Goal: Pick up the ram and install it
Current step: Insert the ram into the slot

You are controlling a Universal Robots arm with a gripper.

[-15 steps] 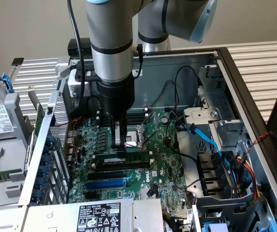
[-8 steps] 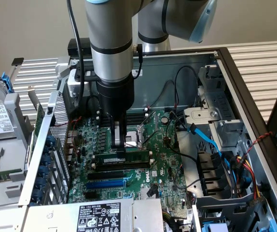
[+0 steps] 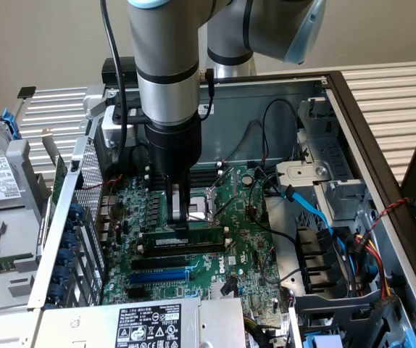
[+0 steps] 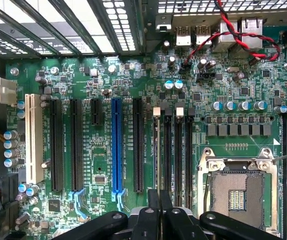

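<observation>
The ram is a long green stick with a white label. It stands on edge in a black memory slot on the motherboard, beside the CPU socket. My gripper comes straight down from the arm, and its dark fingers are shut on the ram's top edge near its middle. In the wrist view the fingers stand close together over the row of black memory slots. The ram's thin edge is hard to make out there.
A blue slot and black slots lie beside the ram. Blue and black cables and the drive cage crowd the exterior view's right. The power supply sits in front. The case's metal wall stands at the left.
</observation>
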